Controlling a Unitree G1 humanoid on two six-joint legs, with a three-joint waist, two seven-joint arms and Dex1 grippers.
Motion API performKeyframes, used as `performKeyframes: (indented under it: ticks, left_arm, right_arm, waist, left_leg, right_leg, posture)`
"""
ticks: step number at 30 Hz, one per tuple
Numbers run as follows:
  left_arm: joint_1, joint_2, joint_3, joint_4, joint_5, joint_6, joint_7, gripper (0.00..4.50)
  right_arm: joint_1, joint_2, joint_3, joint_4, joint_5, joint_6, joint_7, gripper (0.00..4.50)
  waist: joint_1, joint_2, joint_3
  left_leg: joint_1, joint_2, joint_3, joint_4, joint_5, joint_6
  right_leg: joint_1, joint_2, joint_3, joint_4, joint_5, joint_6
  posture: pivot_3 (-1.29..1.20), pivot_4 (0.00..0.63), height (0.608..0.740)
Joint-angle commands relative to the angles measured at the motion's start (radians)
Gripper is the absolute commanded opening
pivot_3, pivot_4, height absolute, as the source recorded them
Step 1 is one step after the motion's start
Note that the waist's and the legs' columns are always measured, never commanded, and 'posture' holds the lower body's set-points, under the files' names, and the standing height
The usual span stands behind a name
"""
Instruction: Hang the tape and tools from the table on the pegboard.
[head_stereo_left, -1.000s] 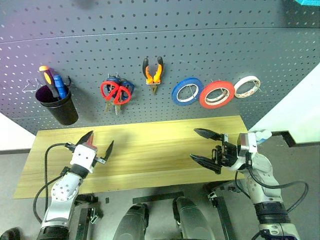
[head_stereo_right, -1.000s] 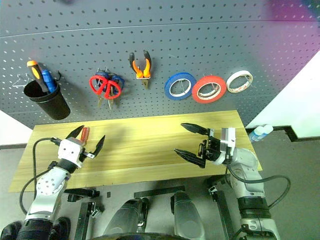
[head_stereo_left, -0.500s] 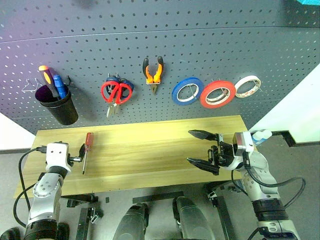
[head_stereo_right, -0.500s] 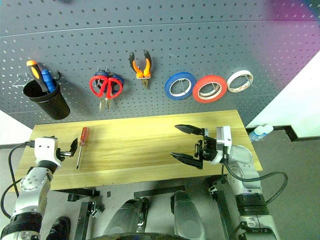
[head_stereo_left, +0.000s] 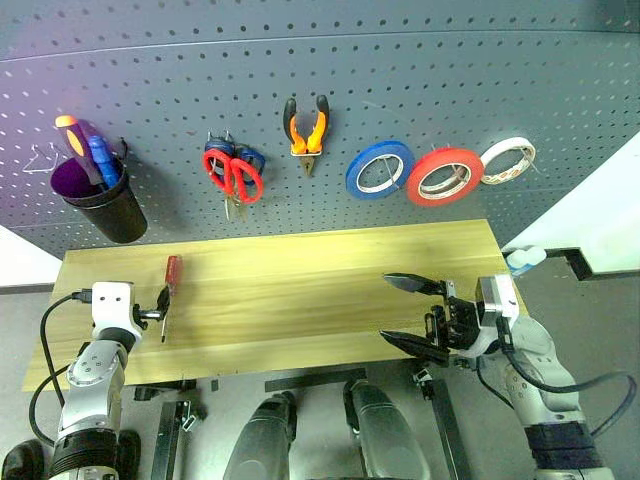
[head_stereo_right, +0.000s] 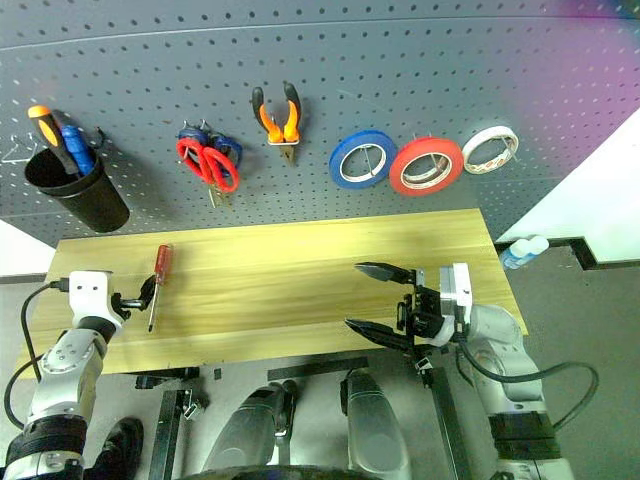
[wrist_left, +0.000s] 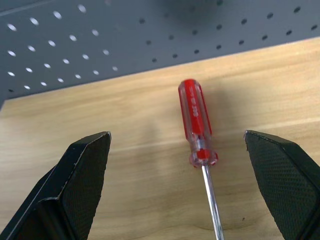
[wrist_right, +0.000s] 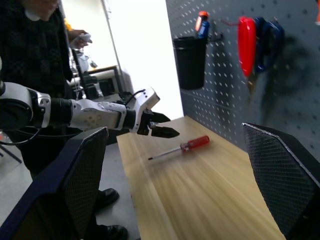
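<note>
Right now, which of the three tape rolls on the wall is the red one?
The middle roll, the red tape, hanging on the pegboard between the blue tape roll and the whitish tape roll.

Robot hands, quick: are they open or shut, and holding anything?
Left gripper: open, holding nothing, its fingers either side of the slim red-handled screwdriver lying on the light wooden table.
Right gripper: open, holding nothing.

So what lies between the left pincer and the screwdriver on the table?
Nothing: the left wrist view shows bare table between the open left pincer and the screwdriver, whose shaft points toward it.
</note>
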Motion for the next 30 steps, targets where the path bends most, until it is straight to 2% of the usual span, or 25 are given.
performKeyframes:
  ticks: [1,8,16,30]
  left_arm:
    - [-0.021,0.018,-0.002,0.018,0.014,0.001,-0.003,4.46]
    - [-0.134,0.029,-0.026,0.144,0.032,-0.009,-0.035,4.46]
    - [-0.220,0.031,-0.039,0.298,0.060,-0.045,-0.017,4.46]
    - [-0.222,0.005,-0.020,0.297,-0.001,0.083,-0.022,4.46]
  right_arm:
    - [0.038,-0.013,-0.024,-0.078,0.030,0.010,-0.023,4.50]
    - [0.099,-0.024,-0.046,-0.157,0.044,0.025,-0.072,4.50]
    - [0.109,-0.040,-0.056,-0.206,0.061,0.042,-0.103,4.50]
    - [0.111,-0.050,-0.059,-0.195,0.060,0.041,-0.114,4.50]
  waist:
    - [0.000,-0.001,0.009]
    - [-0.001,-0.003,0.033]
    - [-0.005,-0.003,0.035]
    - [-0.004,-0.003,0.050]
  left_leg:
    - [0.000,0.000,0.000,0.000,0.000,0.000]
    - [-0.002,0.000,0.000,-0.001,-0.001,0.001]
    - [-0.015,0.000,0.000,0.000,-0.001,0.002]
    - [-0.015,0.000,0.000,-0.001,-0.001,0.002]
  right_leg:
    - [0.000,0.000,0.000,0.000,0.000,0.000]
    - [-0.001,0.000,0.000,-0.003,0.000,0.001]
    - [-0.014,0.000,0.000,-0.003,0.000,0.001]
    - [-0.014,0.000,0.000,-0.004,0.000,0.001]
  posture:
    - [-0.10,0.395,0.740]
    - [-0.14,0.405,0.740]
    - [-0.16,0.411,0.740]
    - [-0.16,0.417,0.740]
